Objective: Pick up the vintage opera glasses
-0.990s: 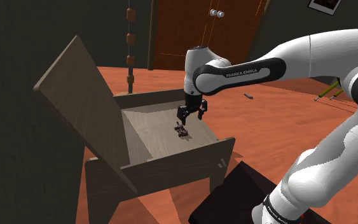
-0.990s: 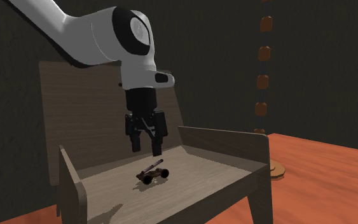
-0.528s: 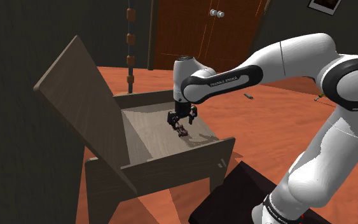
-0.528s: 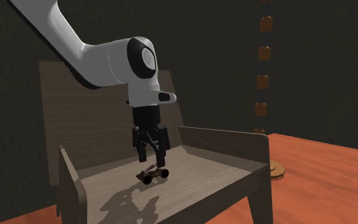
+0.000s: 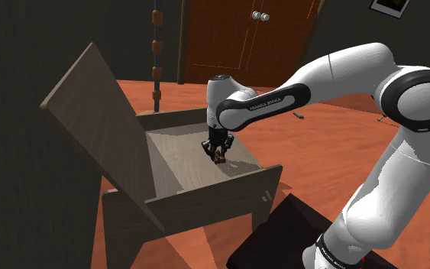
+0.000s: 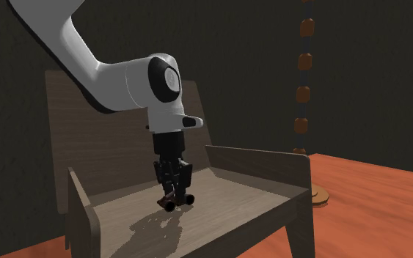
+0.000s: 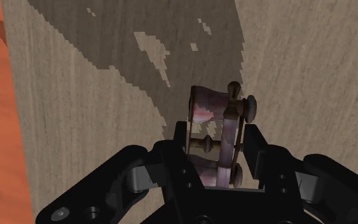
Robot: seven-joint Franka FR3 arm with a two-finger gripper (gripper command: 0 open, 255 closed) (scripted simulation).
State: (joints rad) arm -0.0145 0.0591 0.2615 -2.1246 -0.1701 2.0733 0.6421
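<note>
Looks roughly halfway done. Got the gripper (image 6: 174, 190) clamped narrow around the opera glasses (image 7: 210, 108), resting flat near the middle of the wooden chair (image 6: 234, 198) seat. Not lifted yet, so just need to raise cleanly without slipping.

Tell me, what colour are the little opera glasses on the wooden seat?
The opera glasses are brown with mottled pinkish-purple patches, clearest in the wrist view.

Brown opera glasses (image 7: 228, 127) on wooden seat (image 6: 227, 201)
</note>
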